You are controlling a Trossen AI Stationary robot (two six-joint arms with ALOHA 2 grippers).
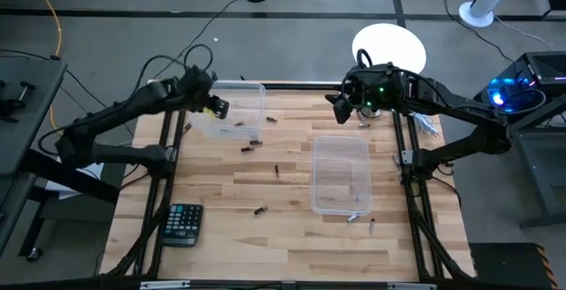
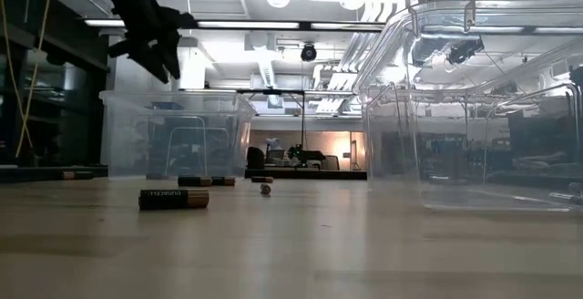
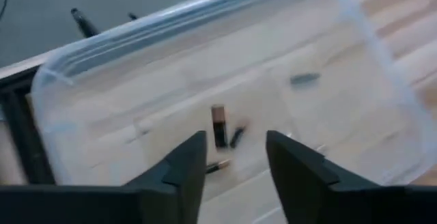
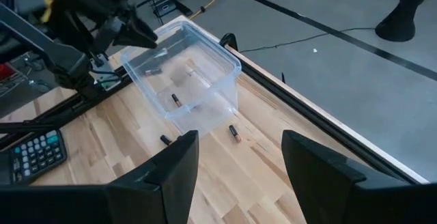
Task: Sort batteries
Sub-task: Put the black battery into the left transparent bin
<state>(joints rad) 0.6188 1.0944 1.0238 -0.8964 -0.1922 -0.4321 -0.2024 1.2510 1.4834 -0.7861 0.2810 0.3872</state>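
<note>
Small dark and silvery batteries lie scattered on the wooden table, among them one point(image 1: 277, 171) between the two clear bins and one point(image 2: 173, 199) close in the low view. A few batteries point(image 3: 218, 125) lie inside the left bin point(image 1: 252, 91). My left gripper point(image 1: 215, 107) hovers open above that bin, its fingers point(image 3: 188, 162) holding nothing. My right gripper point(image 1: 339, 106) hangs open and empty over the table's far edge, beyond the right bin point(image 1: 340, 141). In the right wrist view, two loose batteries point(image 4: 234, 133) lie just outside the left bin point(image 4: 205, 53).
A black calculator point(image 1: 183, 224) lies near the table's near left corner. More batteries point(image 1: 352, 218) rest by the right bin's near end. Bare wood stretches across the near half of the table. Dark frame rails run along both sides.
</note>
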